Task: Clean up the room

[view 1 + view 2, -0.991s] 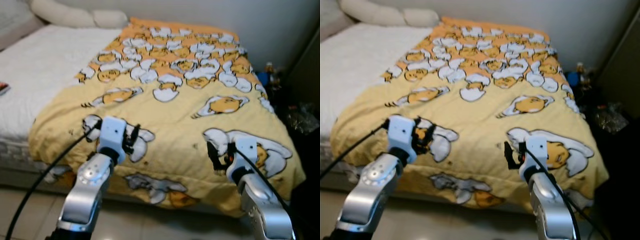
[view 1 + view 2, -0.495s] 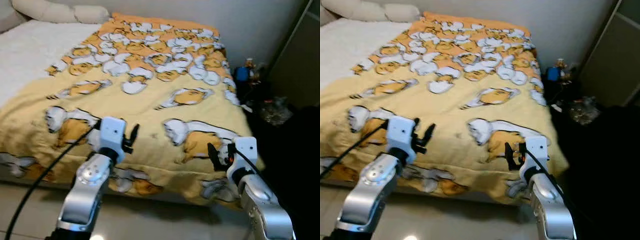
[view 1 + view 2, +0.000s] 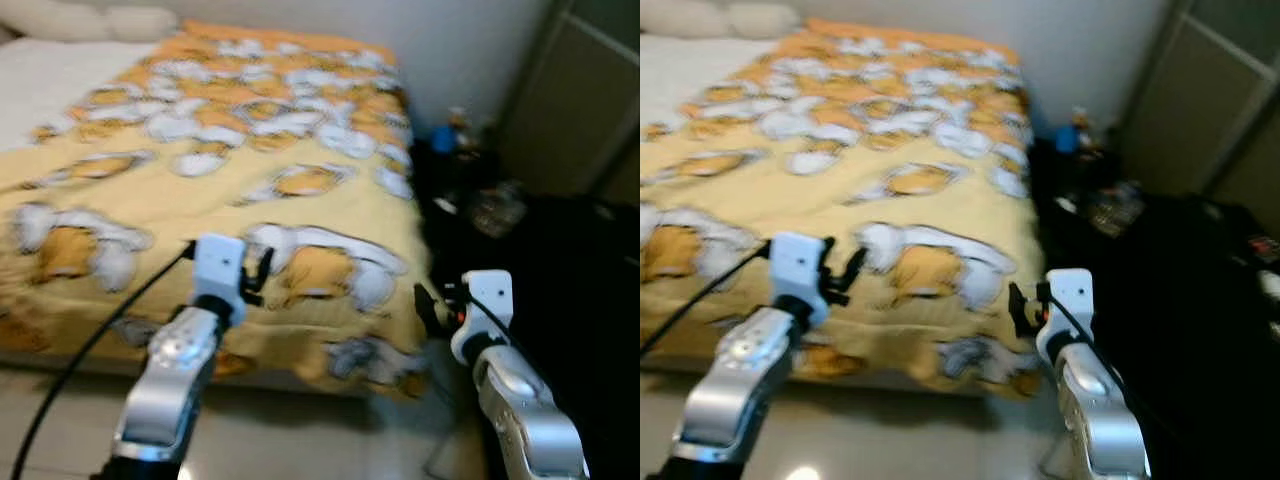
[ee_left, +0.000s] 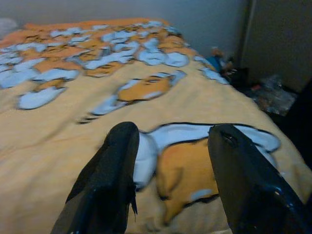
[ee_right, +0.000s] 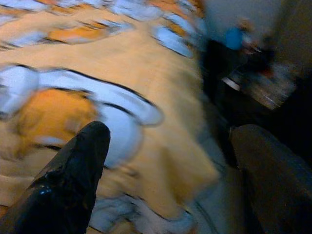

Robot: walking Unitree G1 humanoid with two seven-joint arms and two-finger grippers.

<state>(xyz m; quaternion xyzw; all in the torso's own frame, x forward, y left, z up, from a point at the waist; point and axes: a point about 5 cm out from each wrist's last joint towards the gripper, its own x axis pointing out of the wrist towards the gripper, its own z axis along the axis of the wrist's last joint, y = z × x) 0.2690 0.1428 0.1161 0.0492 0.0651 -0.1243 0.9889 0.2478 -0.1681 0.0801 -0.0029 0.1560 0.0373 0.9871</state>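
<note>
While the yellow blanket (image 3: 250,170) with the egg-cartoon print looks spread fairly flat over the bed (image 3: 40,70), I judge cleanup as barely started on my side: nothing is in either gripper. My left gripper (image 3: 255,275) hovers above the near edge of the blanket, fingers (image 4: 109,175) apart and empty, as the left wrist view shows. My right gripper (image 3: 432,308) sits off the blanket's right corner, over the dark gap beside the bed, fingers (image 5: 73,180) spread wide and holding nothing. What's likely left: the clutter to the right of the bed. I see a blue item (image 3: 443,138) near the wall (image 3: 450,40), some small bottle-like things beside it, and a crinkly clear-wrapped bundle (image 3: 495,205) nearer me. I take those as the things to clear, all well apart from both grippers. Pillows (image 3: 90,20) sit at the head of the bed, top left. Hard to read: both eye views are motion-blurred, so the items have no clear outlines and I can't name them. The right side is a large black mass (image 3: 570,270); can't tell if it's furniture, a bag or shadow. A tall panel (image 3: 580,90) at the right may be a wardrobe door, not sure. The right wrist view is smeared. The bed's left side is cut off by the frame.
</note>
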